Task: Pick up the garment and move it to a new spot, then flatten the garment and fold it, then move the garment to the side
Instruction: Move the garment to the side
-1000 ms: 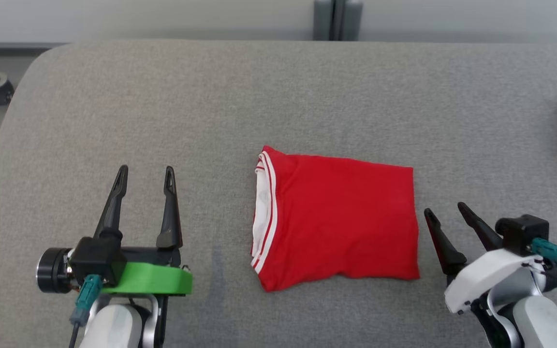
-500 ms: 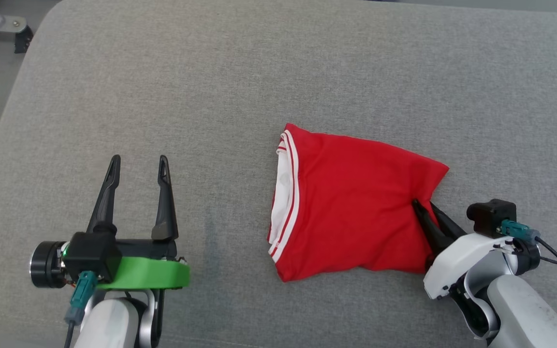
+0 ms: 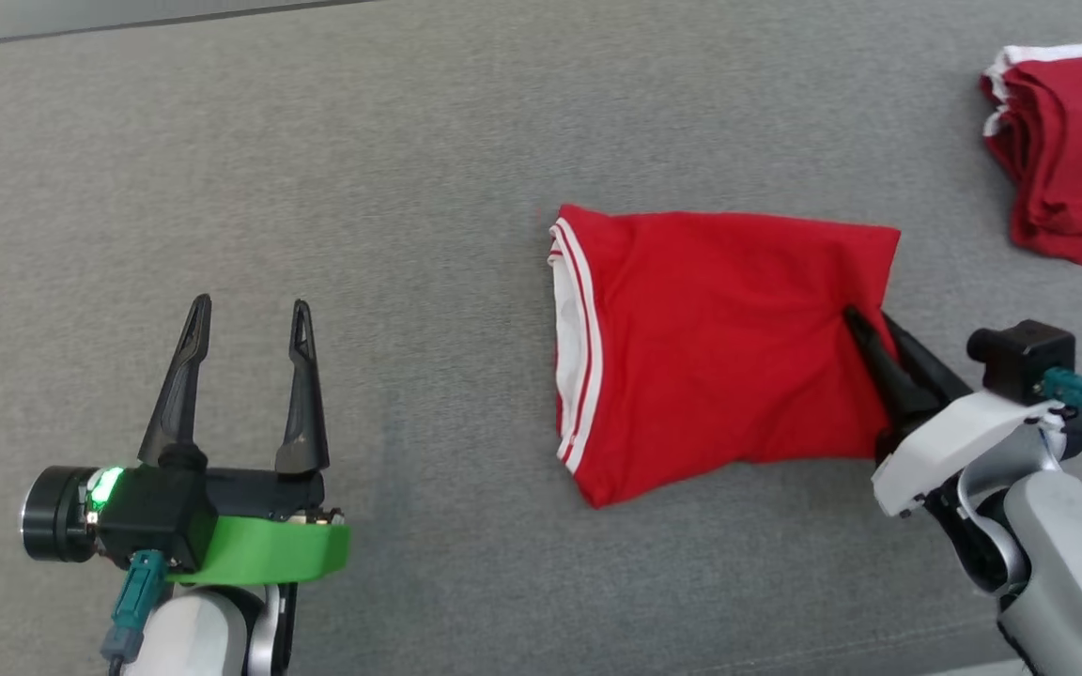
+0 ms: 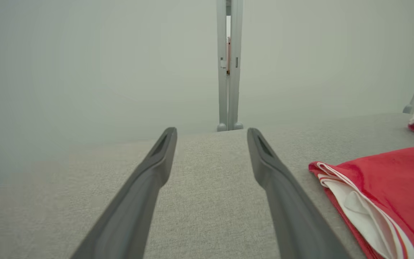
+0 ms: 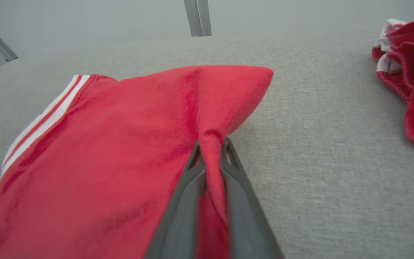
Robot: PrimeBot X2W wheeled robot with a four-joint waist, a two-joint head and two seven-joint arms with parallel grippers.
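Head view, looking down on a grey padded surface [image 3: 391,169]. A red garment [image 3: 719,347] with white stripe trim along its left edge lies a little right of the middle, folded into a compact rectangle. The right gripper [image 3: 867,316] comes in from the near right. Its two dark fingers are closed narrowly on the garment's right edge, partway along that side. In the right wrist view the red cloth bunches into a ridge between the fingers and the far corner lifts into a peak, while the rest lies on the surface. The left gripper [image 3: 250,303] hovers at the near left, well apart from the garment, fingers spread wide and holding nothing. At the far right sits a pile of similar red clothes [image 3: 1067,160].

Judging by the tidy folded shape, the flattening and folding look done. What seems left is the final step, carrying the garment aside, likely toward that pile. The grip for it appears to be in place.
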